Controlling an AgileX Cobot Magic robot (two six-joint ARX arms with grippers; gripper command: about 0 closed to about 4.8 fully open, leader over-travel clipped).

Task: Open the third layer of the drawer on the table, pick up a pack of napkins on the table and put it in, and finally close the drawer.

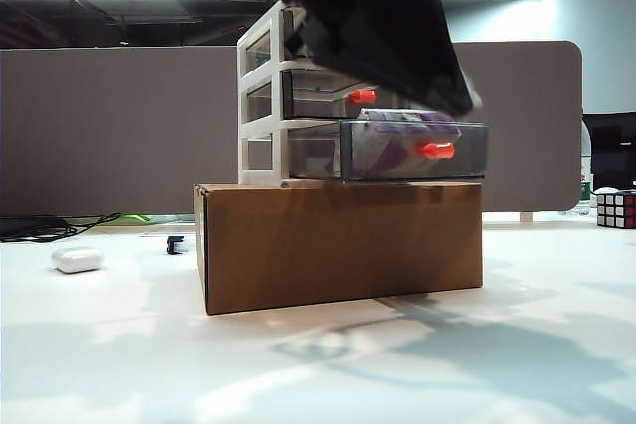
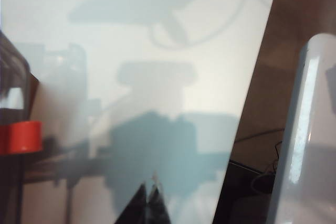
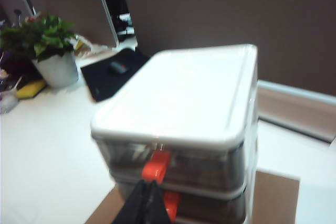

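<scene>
White table (image 1: 119, 364) in front, brown cardboard box (image 1: 343, 245) on it. On the box sits the drawer (image 1: 260, 106), 3 layers; the third layer (image 1: 412, 151) is pulled out with the pack of napkins (image 1: 397, 136) inside, red-orange knob (image 1: 437, 150) facing front. Left gripper (image 2: 149, 203) is over the table just beside the cabinet, fingertips pressed together, holding nothing. Right gripper (image 3: 148, 203) hangs above the cabinet's front near the top knob (image 3: 156, 165), jaws closed, empty. Small white case (image 1: 78, 259) far left, puzzle cube (image 1: 616, 209) far right.
</scene>
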